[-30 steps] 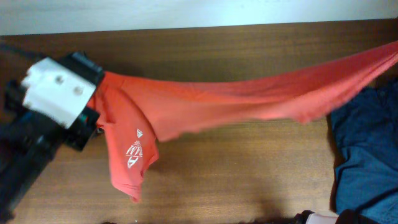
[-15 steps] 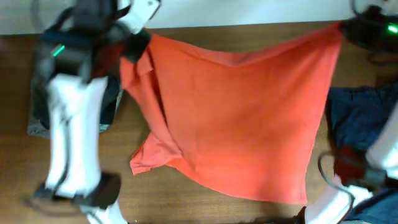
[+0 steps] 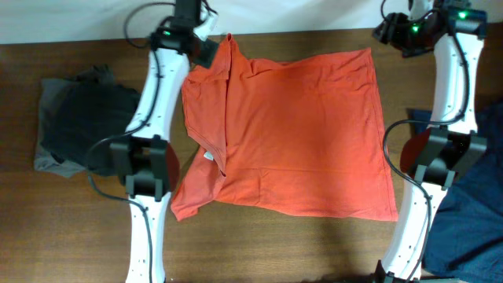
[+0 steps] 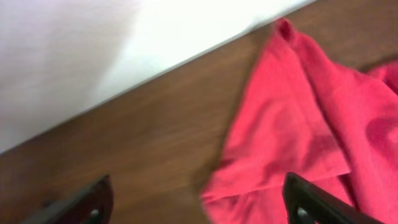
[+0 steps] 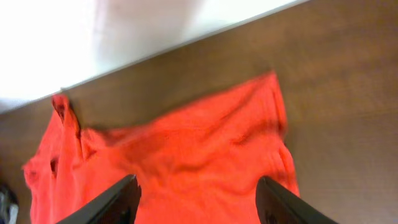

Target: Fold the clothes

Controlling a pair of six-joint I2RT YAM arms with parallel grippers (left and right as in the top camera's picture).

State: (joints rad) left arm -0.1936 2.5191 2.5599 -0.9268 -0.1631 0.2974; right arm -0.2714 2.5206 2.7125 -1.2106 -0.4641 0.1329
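A heap of dark grey and black cloth lies on the brown wooden table, just to the left of the left arm. A navy blue cloth garment is bunched at the right edge, and the right arm covers part of it from overhead. Both lie apart from the orange-red short-sleeved T-shirt in the table's middle.

The two arms reach from the near edge to the far edge, one along each side of the T-shirt. The left gripper hangs at its far left corner, and the right gripper is just past its far right corner. In each wrist view the black fingers stand wide apart with nothing between them — both grippers are open, and the cloth lies loose on the wood.

The T-shirt is spread mostly flat in a rough rectangle. Its left side is folded over and wrinkled — a bit of white print shows there, and one sleeve pokes out at the near left.
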